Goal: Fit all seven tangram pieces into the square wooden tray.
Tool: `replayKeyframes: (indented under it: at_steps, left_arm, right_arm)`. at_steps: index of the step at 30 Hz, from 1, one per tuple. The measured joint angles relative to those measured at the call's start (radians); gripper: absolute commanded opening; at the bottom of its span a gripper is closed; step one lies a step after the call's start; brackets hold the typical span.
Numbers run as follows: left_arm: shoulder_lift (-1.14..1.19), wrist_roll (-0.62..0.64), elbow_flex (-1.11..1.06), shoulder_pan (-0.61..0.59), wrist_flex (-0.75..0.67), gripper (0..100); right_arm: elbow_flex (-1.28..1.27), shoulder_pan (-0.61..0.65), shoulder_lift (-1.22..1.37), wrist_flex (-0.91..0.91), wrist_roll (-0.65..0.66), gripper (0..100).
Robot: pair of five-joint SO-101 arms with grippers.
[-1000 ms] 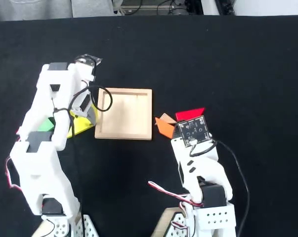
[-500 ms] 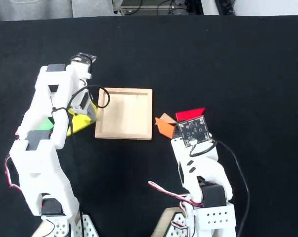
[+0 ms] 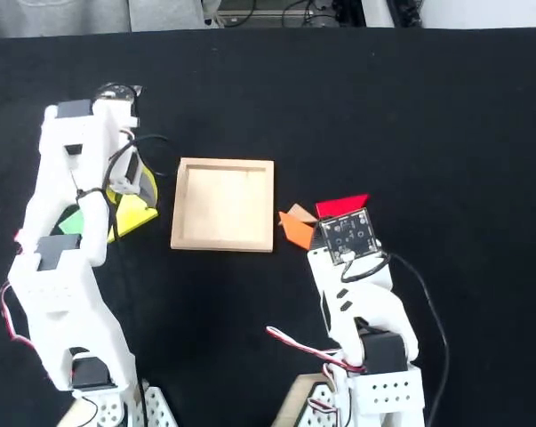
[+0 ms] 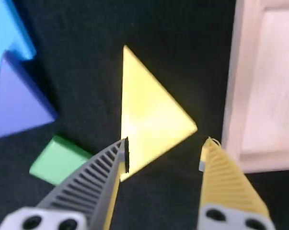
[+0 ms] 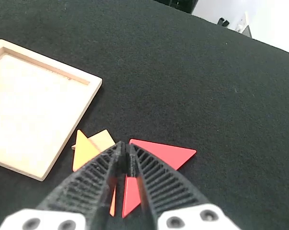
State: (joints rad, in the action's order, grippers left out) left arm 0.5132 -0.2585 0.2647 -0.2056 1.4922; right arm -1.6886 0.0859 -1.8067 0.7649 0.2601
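Wooden tray (image 3: 223,205) mid-frame has nothing in it yet, so zero of seven done. Left gripper (image 4: 166,143) is spread over the yellow triangle (image 4: 151,120) beside it. Right gripper (image 5: 125,146) is pressed together above the red triangle (image 5: 156,155).

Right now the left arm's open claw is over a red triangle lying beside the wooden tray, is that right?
Not quite: the triangle is yellow, not red, as the left wrist view shows. The left gripper is open over it, and it lies beside the wooden tray.
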Motion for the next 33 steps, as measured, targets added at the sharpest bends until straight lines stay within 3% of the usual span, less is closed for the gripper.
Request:
replayKeyframes:
  at_steps: [3, 7, 33]
  left_arm:
    - [0.000, 0.009, 0.031, 0.000, 0.035, 27]
    - [0.000, 0.009, 0.035, 0.000, 0.043, 37]
    - [0.002, -0.077, -0.192, -0.044, -0.267, 37]
  right_arm:
    - [0.000, 0.000, 0.000, 0.000, 0.000, 1.2]
    - [0.000, 0.000, 0.000, 0.000, 0.000, 1.2]
    - [0.000, 0.000, 0.000, 0.000, 0.000, 1.2]
